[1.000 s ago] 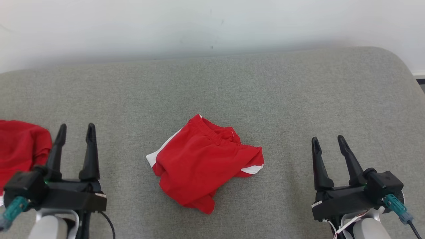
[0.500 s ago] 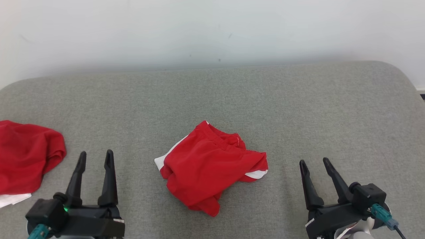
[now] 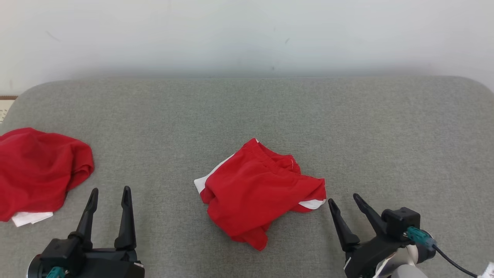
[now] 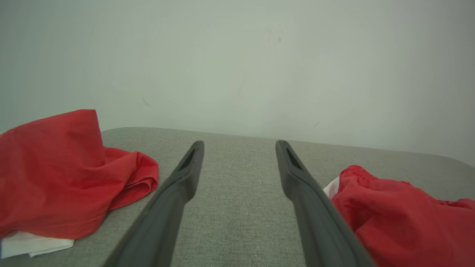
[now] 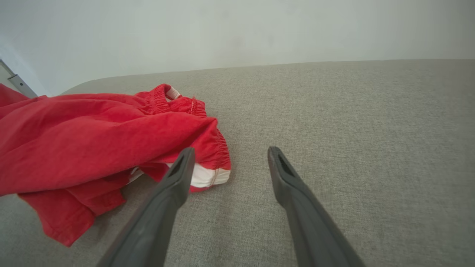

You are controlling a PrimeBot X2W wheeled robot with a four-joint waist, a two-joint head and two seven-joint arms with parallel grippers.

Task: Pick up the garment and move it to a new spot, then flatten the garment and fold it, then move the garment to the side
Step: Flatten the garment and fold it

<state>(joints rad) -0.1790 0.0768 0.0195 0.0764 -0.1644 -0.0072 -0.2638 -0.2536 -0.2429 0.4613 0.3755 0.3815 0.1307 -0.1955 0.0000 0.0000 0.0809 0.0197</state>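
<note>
Red garment point(image 3: 262, 193), frame centre: light, limp, crumpled; likely best pinched at the waistband point(image 3: 272, 160). Left gripper point(image 3: 110, 189), right gripper point(image 3: 342, 198): wide, empty.

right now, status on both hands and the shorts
Left hand open, empty. Right hand open, empty, close beside red shorts. Shorts crumpled, centre, not held. Second red garment far left, not blocking.

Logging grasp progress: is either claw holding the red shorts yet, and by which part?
Nothing is held. Left claw and right claw stand open, the right one beside the crumpled red-and-white fabric shorts.
</note>
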